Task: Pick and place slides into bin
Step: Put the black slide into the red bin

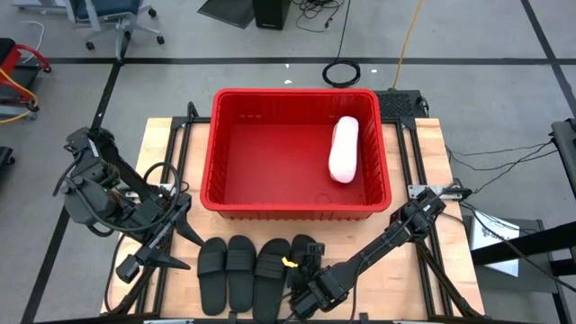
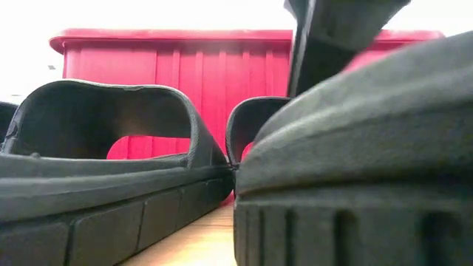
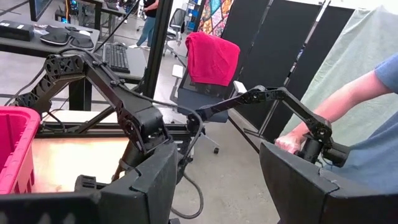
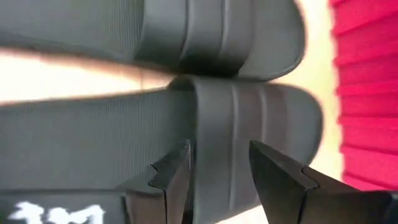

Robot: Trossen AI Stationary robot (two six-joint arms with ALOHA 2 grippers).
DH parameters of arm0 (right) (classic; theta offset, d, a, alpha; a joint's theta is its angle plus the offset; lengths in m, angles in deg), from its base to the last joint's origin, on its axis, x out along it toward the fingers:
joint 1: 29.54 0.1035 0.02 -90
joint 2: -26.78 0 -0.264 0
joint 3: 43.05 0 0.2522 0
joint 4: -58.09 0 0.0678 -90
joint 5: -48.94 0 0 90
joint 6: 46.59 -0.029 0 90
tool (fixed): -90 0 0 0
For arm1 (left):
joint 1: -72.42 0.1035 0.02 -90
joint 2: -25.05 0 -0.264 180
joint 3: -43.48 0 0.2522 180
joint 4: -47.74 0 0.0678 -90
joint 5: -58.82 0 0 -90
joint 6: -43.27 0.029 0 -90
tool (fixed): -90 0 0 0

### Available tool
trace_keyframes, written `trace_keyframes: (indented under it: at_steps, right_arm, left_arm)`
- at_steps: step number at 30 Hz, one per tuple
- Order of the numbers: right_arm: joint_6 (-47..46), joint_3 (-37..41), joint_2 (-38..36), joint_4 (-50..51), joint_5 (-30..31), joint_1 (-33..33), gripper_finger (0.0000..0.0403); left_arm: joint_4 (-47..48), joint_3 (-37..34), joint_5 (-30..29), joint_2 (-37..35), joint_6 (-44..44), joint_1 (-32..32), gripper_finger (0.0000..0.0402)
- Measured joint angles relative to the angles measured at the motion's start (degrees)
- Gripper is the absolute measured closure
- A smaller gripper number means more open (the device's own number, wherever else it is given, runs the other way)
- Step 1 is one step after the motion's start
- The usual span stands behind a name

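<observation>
The right gripper [image 4: 219,165] is down at the near edge of the desk, its two dark fingers [image 4: 169,171] parted, with the wide strap of a matte black slide sandal [image 4: 236,137] running up between them. From the wrist camera the strap sits in the gap, but I cannot tell whether the pads are actually pressing on it or only straddling it. From above, that right gripper [image 1: 309,292] lies over the rightmost black slide [image 1: 304,252] of a row of four; the other three black slides [image 1: 241,270] lie side by side just to its left, toes pointing toward the tub. In the low view two of these black sandals [image 2: 111,170] fill the foreground, straps arching upward, with the red wall behind.

Just beyond the row stands the large rectangular red plastic bin [image 1: 297,209], close to the sandals' toes. One pale pink slide [image 1: 343,149] rests inside it, near the right wall.

The left gripper [image 1: 135,263] hangs high above the desk's left side, well apart from the slides and holding nothing. Its fingers [image 3: 155,180] stand wide apart in its wrist view, pointing out into the room, where a person's hand [image 3: 292,142] grips another arm-like device and a red cloth [image 3: 211,57] is draped over a chair.

The light wooden desk [image 1: 423,261] shows bare boards to the right of the bin.
</observation>
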Motion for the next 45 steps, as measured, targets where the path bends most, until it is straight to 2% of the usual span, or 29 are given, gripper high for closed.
trace_keyframes:
  at_steps: [2,6,12,20,25,31,45]
  right_arm:
    - [-0.32,1.95,0.0,-1.86,-1.5,0.01,0.0245]
    - [-4.38,4.19,-0.15,-1.86,-0.71,0.11,0.0245]
    - [-6.9,4.59,-0.12,0.48,4.1,-0.43,0.0247]
    - [-10.31,4.66,-0.15,3.31,4.73,-2.0,0.0278]
    - [-5.99,4.69,-0.65,-4.14,4.1,-1.58,0.0286]
    - [-6.49,4.69,-0.68,-5.55,3.48,-1.81,0.028]
    - [-12.94,5.89,-0.9,3.15,3.05,-6.19,0.0292]
  left_arm:
    - [0.0,0.0,0.0,0.0,0.0,0.02,0.0176]
    - [-0.02,0.0,0.0,0.0,-0.03,0.02,0.0176]
    - [0.0,0.0,-0.79,0.0,-0.17,0.02,0.0176]
    - [0.0,0.0,-0.94,0.0,-0.13,0.15,0.0176]
    - [0.0,0.0,-0.94,0.0,0.12,0.15,0.0176]
    - [0.27,0.0,-0.96,0.0,0.24,0.15,0.0176]
    - [0.41,0.0,-0.88,0.0,1.46,0.13,0.0176]
